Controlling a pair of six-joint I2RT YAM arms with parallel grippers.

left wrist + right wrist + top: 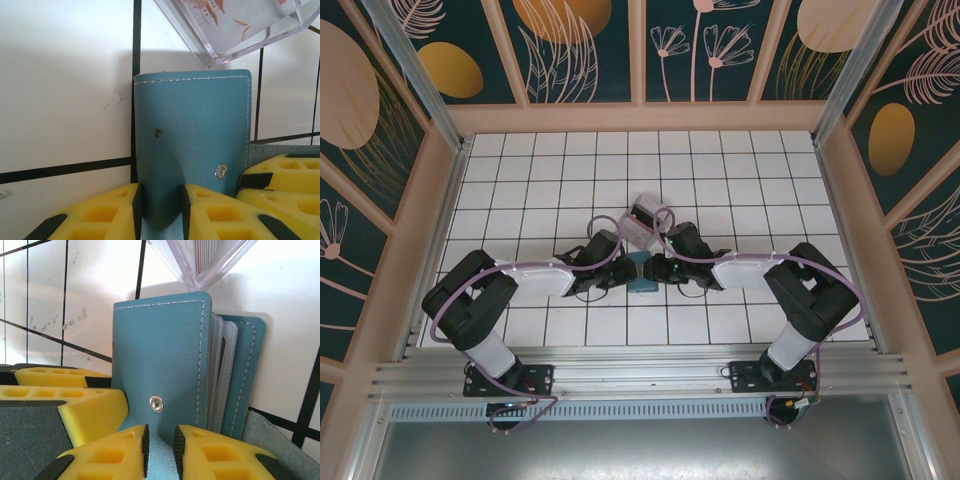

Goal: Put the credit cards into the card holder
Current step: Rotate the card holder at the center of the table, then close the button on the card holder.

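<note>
Around the card holder (642, 276) you have a walled cell. Dark teal panels (380, 130), printed with leaves and orange discs and set in pale wooden frames, stand well away from it on three sides. It lies on a white table (520, 180) ruled into squares by black lines, roughly mid-width and nearer the front than the back. On its near side, an aluminium rail (640, 380) carries both arm bases.

The left arm (480, 300) and right arm (810, 295) fold in towards the holder from either side. From the top camera their black wrists cover its middle, and teal shows above and below them.

A clear plastic box (646, 228) sits just beyond the holder, one corner overhanging its far edge. The stack inside may be the credit cards (212, 12), with pinkish print on the top face, but you cannot be sure through the plastic.

The holder stands partly opened. Its teal covers are raised, and grey-clear sleeves (218, 370) fan out between them.

The left gripper (160, 210) is clamped on the lower edge of one cover, yellow fingers (105, 215) pressing both faces. The right gripper (160, 445) is at the same cover, just below its small metal snap (156, 403). The fingers of the two grippers nearly meet over the holder.
</note>
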